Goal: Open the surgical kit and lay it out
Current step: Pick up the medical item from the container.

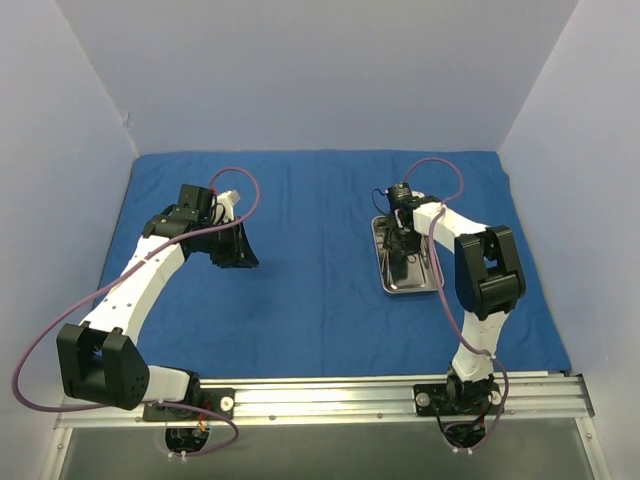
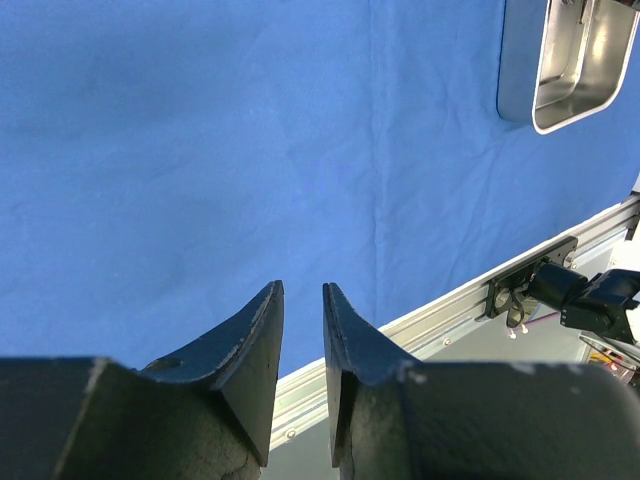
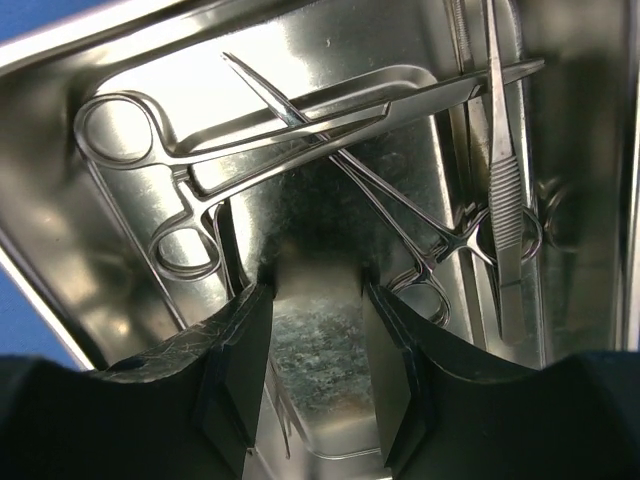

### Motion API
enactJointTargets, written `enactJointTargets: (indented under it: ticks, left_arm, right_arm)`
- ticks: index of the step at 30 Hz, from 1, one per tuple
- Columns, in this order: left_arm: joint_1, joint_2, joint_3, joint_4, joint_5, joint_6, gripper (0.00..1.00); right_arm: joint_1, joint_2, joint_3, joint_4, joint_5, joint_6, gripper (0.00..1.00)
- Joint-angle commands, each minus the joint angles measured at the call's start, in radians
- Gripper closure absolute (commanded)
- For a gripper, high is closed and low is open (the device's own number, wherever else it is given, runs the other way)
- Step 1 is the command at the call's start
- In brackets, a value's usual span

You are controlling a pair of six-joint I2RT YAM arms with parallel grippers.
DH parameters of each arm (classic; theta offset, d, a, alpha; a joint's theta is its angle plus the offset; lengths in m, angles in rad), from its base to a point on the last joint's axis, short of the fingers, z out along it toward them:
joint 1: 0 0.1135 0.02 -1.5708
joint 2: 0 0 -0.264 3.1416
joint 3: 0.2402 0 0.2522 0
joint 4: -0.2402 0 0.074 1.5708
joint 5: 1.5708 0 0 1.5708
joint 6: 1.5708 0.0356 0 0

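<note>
1. The deep-blue cloth drape (image 1: 320,190) lies opened and spread flat. It runs from the rear wall to the silver aluminium rail (image 1: 330,395) at the near edge.

2. The small shiny rectangular steel tray (image 1: 386,280) stands on the right half of the drape, uncovered, with its long side pointing away from the arm bases. In the left wrist view we see one corner of it (image 2: 520,60) at the upper right.

3. The fingers of the right arm (image 1: 402,250) reach down into the tray. In the right wrist view these fingers (image 3: 235,360) stand spread, with the bare tray floor between them. We see nothing pinched.

4. The instruments lie inside the tray, beyond the right fingertips:
   - One thin silver ring-handled clamp (image 3: 420,100) has its rings at the left wall (image 3: 60,250) and its tip pointing right.
   - A second ring-handled clamp (image 3: 400,205) crosses under the first on a diagonal, with its rings at the lower right.
   - A pair of straight silver tweezers with a ribbed grip (image 3: 508,200) lies along the right side, over both clamps.
   - We cannot tell what the further metal parts at the far right are.

5. The fingers of the left arm (image 1: 235,250) hang over bare drape on the left, well apart from the tray. The left wrist view shows these fingers (image 2: 250,350) parted by a narrow gap that holds nothing.
</note>
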Motion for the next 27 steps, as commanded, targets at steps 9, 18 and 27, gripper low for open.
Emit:
enactJointTargets:
  ticks: [9,18,27]
  left_arm:
    - [-0.006,-0.016,-0.011,0.030,0.021,0.015,0.69]
    - [-0.006,-0.027,-0.014,0.012,0.018,0.027,0.69]
    - [-0.004,-0.018,-0.012,0.012,0.025,0.029,0.69]
  right_arm:
    - [0.061,-0.094,0.001,-0.011,0.044,0.031,0.57]
    - [0.078,-0.085,0.013,-0.025,0.056,0.037,0.56]
    - [0.073,-0.019,-0.031,0.031,-0.029,0.018,0.65]
